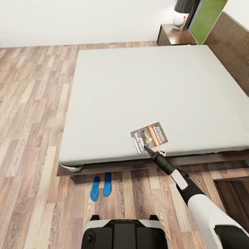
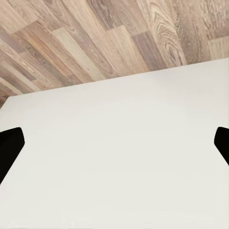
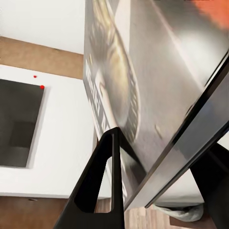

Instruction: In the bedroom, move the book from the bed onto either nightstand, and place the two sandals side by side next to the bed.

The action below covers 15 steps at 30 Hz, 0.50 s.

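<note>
The book, dark grey with an orange band, is held up above the front edge of the bed's pale mattress. My right gripper reaches over that edge and is shut on the book's near corner. In the right wrist view the book sits between the two black fingers of the gripper. The two blue sandals lie side by side on the floor just in front of the bed. My left gripper is open over a white surface, holding nothing.
A dark nightstand carrying a white lamp stands at the bed's far corner by the brown headboard. Another dark wooden cabinet is at the near right. Wood-plank floor stretches to the left of the bed.
</note>
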### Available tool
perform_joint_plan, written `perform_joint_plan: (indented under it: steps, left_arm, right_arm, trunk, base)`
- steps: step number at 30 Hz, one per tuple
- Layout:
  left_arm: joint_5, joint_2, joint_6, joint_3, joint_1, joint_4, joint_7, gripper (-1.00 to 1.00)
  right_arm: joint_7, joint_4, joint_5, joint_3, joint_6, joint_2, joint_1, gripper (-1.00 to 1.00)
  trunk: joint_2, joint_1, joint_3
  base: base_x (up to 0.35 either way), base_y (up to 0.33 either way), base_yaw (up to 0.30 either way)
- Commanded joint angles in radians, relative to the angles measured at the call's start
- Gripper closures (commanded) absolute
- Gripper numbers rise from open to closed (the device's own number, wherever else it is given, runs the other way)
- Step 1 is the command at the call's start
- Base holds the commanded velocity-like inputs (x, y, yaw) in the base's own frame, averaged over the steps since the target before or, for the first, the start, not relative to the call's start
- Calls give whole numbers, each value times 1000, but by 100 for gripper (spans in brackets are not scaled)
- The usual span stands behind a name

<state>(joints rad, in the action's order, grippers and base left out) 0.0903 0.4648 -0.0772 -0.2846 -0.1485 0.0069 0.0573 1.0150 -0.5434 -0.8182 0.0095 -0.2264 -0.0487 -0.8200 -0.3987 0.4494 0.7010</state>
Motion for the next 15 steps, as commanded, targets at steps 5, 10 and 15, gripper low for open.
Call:
perform_joint_plan:
  steps: [5,10,15]
  left_arm:
    - [9,0,7,-8,0,1,-4,-100]
    - [9,0,9,-9,0,1,-3,-100]
    - [9,0,9,-9,0,1,-3,-100]
  right_arm:
    - [1,0,-9,5,-10,0,0,100]
    - [1,0,-9,7,-9,1,1,100]
    - [1,0,-9,6,-10,0,0,100]
  trunk:
    - [-1,1,-7]
    - [-1,1,-15]
    - [-1,1,-23]
  base:
    - [0,0,0]
    - [0,0,0]
    - [0,0,0]
